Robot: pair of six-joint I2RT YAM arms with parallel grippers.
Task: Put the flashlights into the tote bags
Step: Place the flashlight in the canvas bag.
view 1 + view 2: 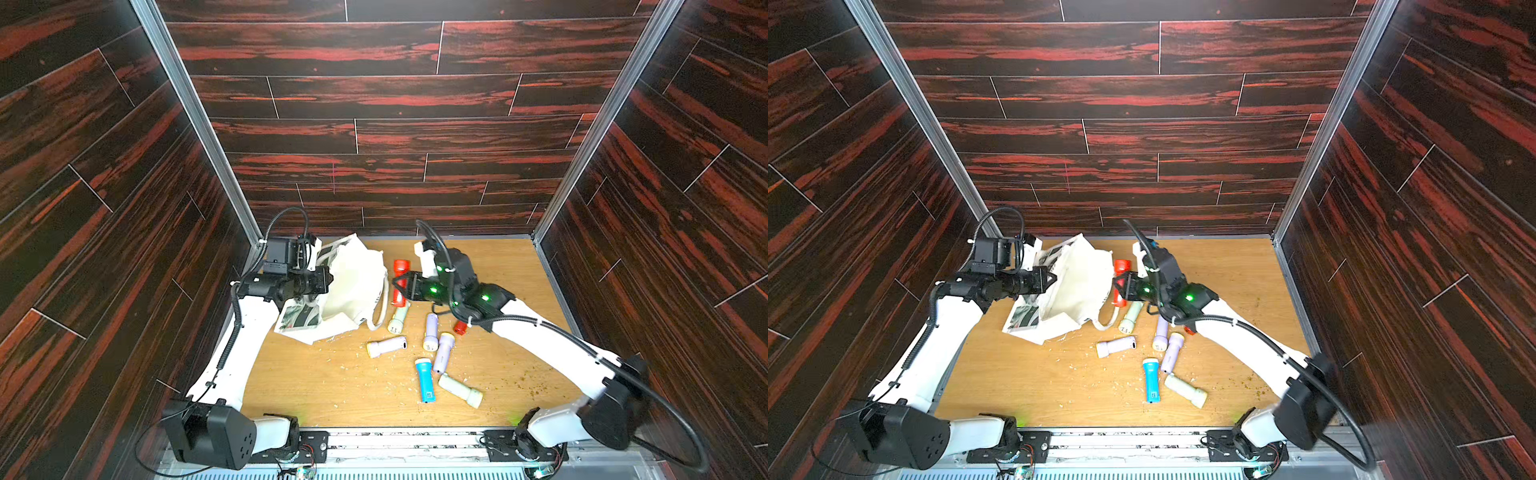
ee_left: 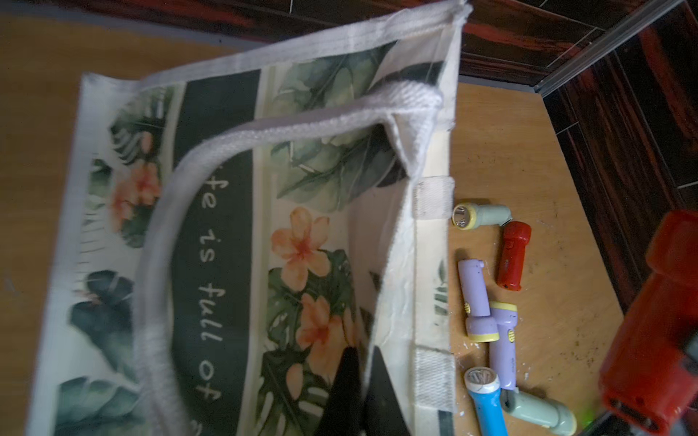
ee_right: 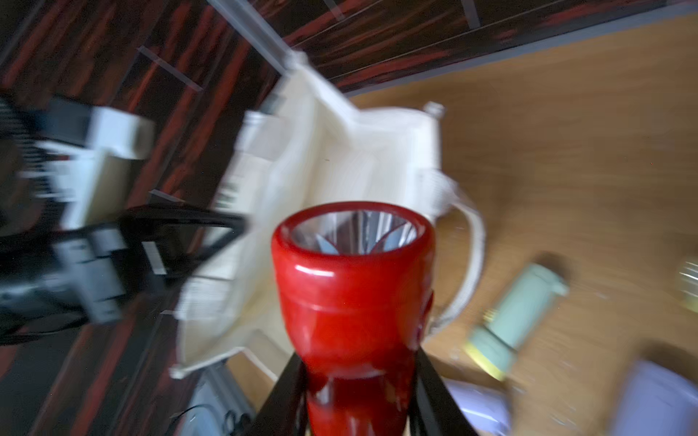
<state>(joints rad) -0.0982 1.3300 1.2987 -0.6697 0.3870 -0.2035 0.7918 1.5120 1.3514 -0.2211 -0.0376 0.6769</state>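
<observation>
Right wrist view, blurred, shows the right claw clamped around the body of a large red plastic flashlight. Its silvery reflector head points toward the back wall, not at the gaping mouth of the off-white cloth tote bag. In both top views that flashlight sits just beside the bag's rim. It looks lifted off the wooden desk, though the angle leaves that uncertain.

The left claw is closed, pinching the bag's upper edge, and the mouth stands open. The left wrist view shows the bag's printed side: green leaves, orange flowers and white lettering on a dark band. One loop handle droops onto the desk.

Loose on the desk lie:
- a pale green flashlight just beside that handle
- a crosswise lavender flashlight
- a second lavender flashlight, touching a third lavender flashlight
- a bright blue flashlight
- a cream-green flashlight nearest the front edge
- a small red flashlight, mostly hidden under the right arm
</observation>
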